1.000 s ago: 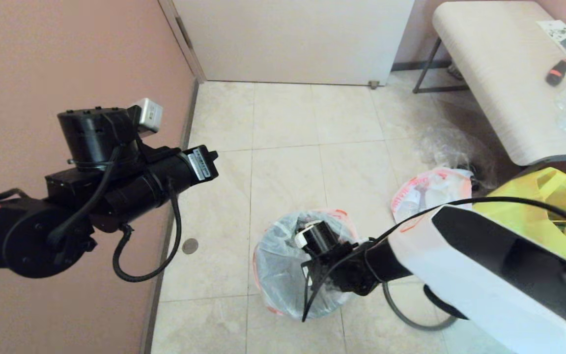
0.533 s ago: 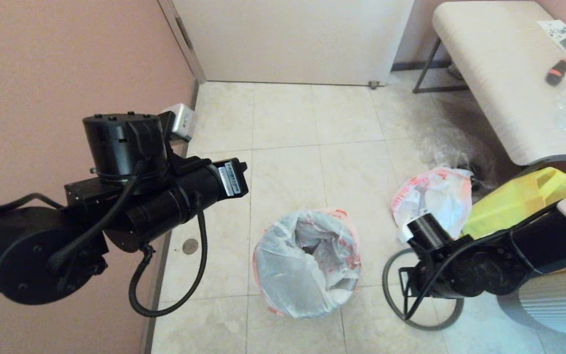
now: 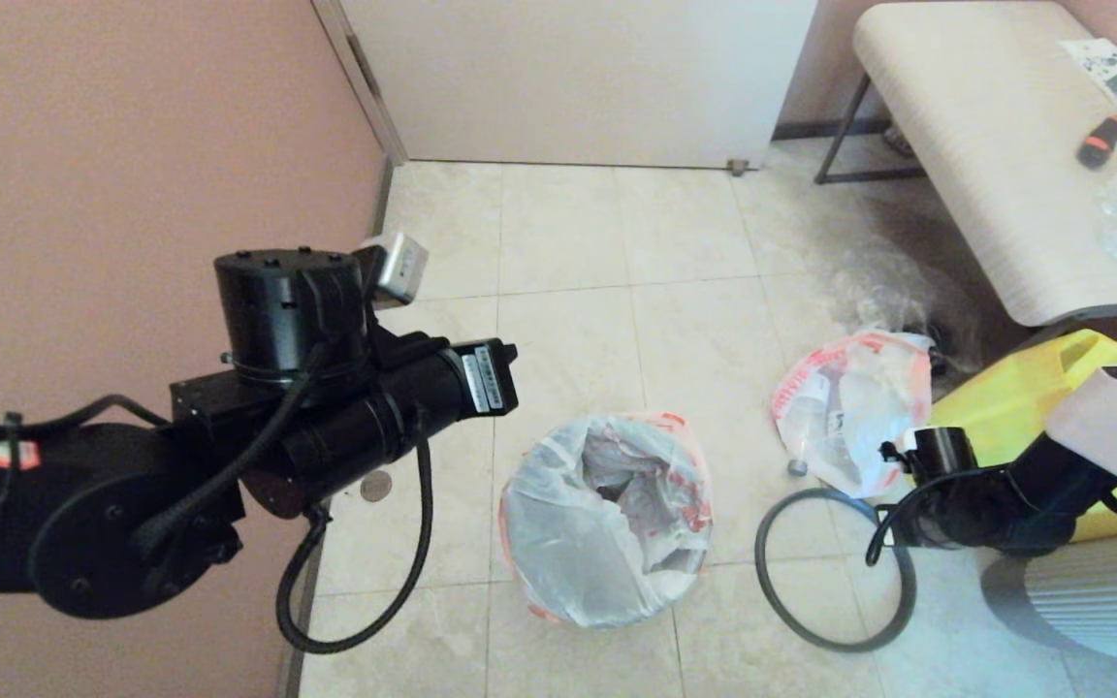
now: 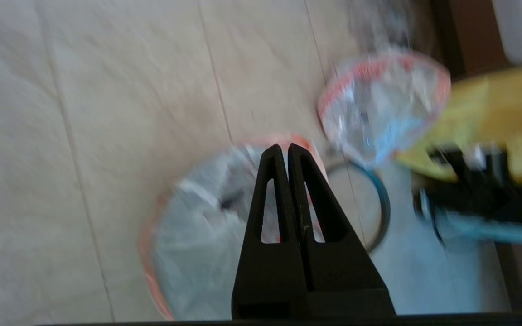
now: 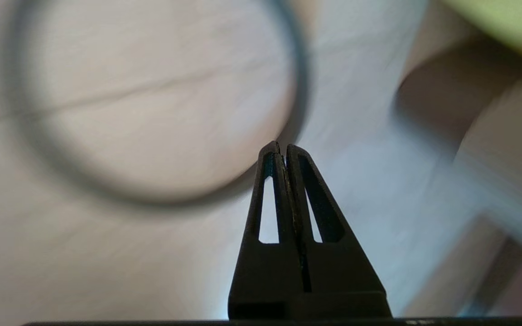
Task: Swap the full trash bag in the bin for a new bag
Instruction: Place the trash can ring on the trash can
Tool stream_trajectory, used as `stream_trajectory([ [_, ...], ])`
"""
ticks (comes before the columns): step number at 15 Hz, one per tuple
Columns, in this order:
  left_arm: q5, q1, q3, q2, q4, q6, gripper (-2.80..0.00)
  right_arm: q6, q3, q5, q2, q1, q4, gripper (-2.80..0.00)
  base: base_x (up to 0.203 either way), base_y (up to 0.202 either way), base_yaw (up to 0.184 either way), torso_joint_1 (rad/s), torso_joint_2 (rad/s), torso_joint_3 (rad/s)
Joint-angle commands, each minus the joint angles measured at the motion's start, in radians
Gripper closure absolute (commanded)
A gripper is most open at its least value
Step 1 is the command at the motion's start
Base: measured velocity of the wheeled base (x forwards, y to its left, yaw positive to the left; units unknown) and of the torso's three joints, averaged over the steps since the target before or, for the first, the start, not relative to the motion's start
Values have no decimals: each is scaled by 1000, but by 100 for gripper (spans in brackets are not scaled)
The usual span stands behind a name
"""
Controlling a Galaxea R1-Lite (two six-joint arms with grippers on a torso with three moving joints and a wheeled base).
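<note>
The full trash bag, lumpy translucent white plastic with pink-red edges, lies on the floor beside the bin, already lined with the new bag; its grey hoop remains off, both grippers' fingers pressed together, empty.

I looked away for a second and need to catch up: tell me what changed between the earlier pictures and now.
The right gripper pulled out of the bin, where it was reaching into the new bag, and swung to the robot's right; it now hangs shut and empty above the grey hoop on the floor. The left gripper, also shut, drifted toward the bin. The bin, hoop, full trash bag and yellow tote stayed put.
</note>
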Motion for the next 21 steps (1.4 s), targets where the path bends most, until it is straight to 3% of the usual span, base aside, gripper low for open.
stream_trajectory([
  [1,1,-22,11,72,-6,-4,0,-92,-127,-1,194,-75,-16,0,0,0,0,0,0,0],
  [4,4,-25,13,108,-35,-9,0,-264,-312,10,367,-141,-30,0,0,0,0,0,0,0],
  [5,5,-25,17,110,-43,-9,0,-296,-370,13,406,-153,-31,-280,0,0,0,0,0,0],
  [7,6,-25,25,110,-54,-7,0,-313,-499,24,469,-168,-11,-280,0,0,0,0,0,0],
  [11,11,-25,25,114,-54,-6,0,-281,-597,51,514,-171,67,-280,0,0,0,0,0,0],
  [16,16,-25,24,128,-57,-6,0,-274,-618,70,530,-171,105,-280,0,0,0,0,0,0],
  [17,23,-25,24,128,-61,-6,0,-274,-624,71,533,-171,131,0,0,0,0,0,0,0],
  [21,26,-27,25,125,-69,-6,0,-274,-666,89,539,-180,327,0,0,0,0,0,0,0],
])
